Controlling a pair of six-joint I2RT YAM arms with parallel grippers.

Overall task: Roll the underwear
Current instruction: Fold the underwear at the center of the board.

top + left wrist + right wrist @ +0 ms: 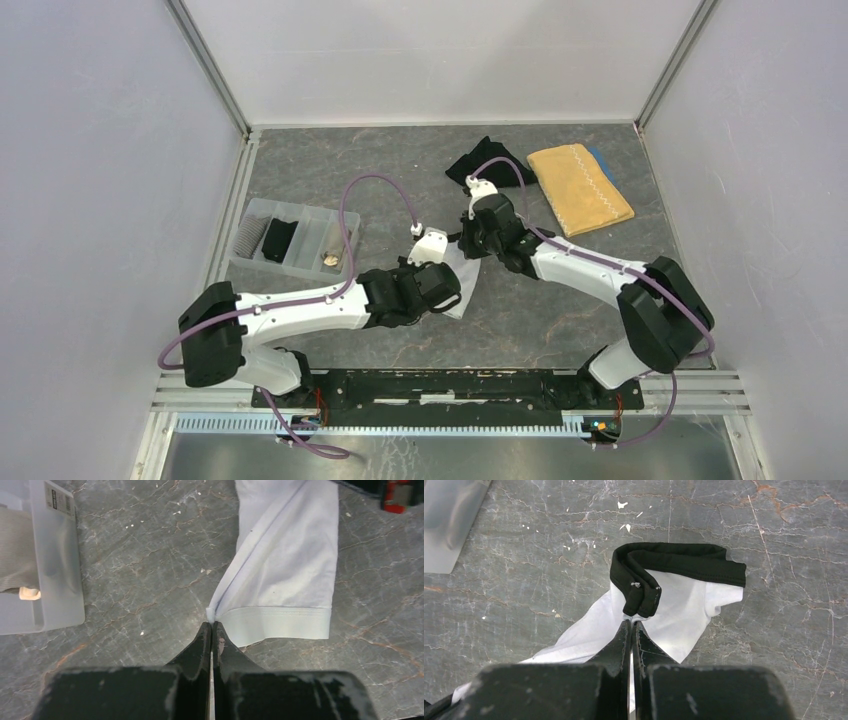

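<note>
Jaws on both arms were pressed together, each pair nipping cloth. The white underwear [287, 565] hung over the middle of the grey table [560, 320], drawn out between the two tools.

From above it showed only as a pale sliver between the wrists, since the arms hid most of it.

The left wrist view gave what the top view could not. The left gripper [211, 626] was clamped on the corner of a stitched hem. From there the white cloth ran off toward one o'clock, held up off the table with one long crease.

The right wrist view showed the other end. The right gripper [631, 624] was shut on the doubled-over end of the black waistband [679, 560]. That band curved up to twelve o'clock and then across toward two o'clock, with white cloth spread under it.

Only the top view showed the rest in full:
- The clear tray [240, 264] sat at nine o'clock from the white underwear. Separate compartments held a grey-striped piece [250, 237], a black piece [278, 240] and a beige piece [333, 258].
- A black garment [485, 160] lay at twelve o'clock near the back wall.
- The yellow towel [580, 188] lay just beside that garment, at two o'clock.
</note>
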